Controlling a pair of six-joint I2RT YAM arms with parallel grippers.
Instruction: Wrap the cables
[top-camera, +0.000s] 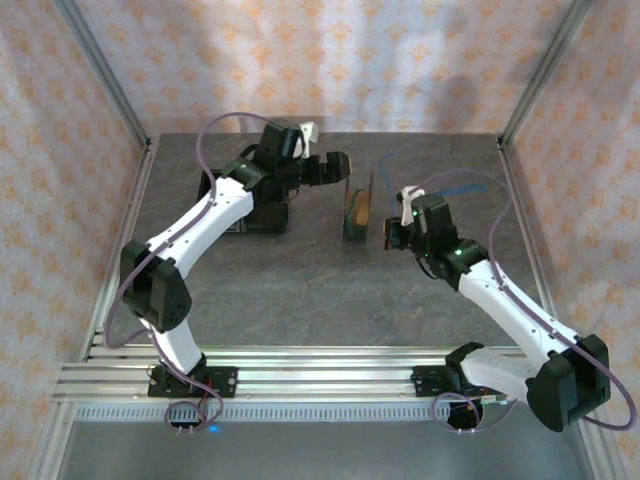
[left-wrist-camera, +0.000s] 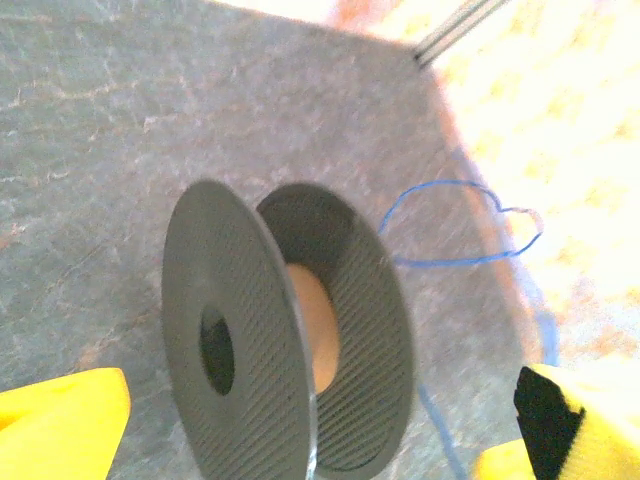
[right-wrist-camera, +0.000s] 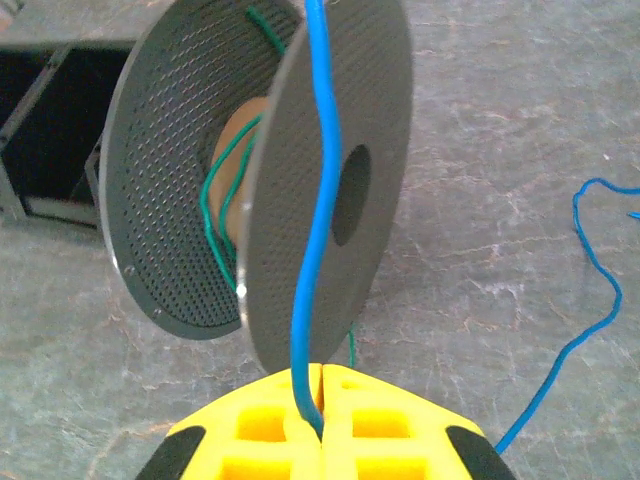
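I see left gripper (left-wrist-camera: 310, 425) spread wide, empty, spool (left-wrist-camera: 240, 330) mid-frame | right gripper (right-wrist-camera: 322, 400) clamped on blue cable (right-wrist-camera: 318, 200), bottom centre | green cable (right-wrist-camera: 212, 215) around spool core

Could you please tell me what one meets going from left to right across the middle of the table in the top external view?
The black box → left gripper → spool → right gripper → loose loop of the blue cable.

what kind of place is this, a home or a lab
Most likely a robot test cell in a lab: a left arm and right arm bolted to a metal rail, and a grey table boxed in by patterned screens on metal posts.
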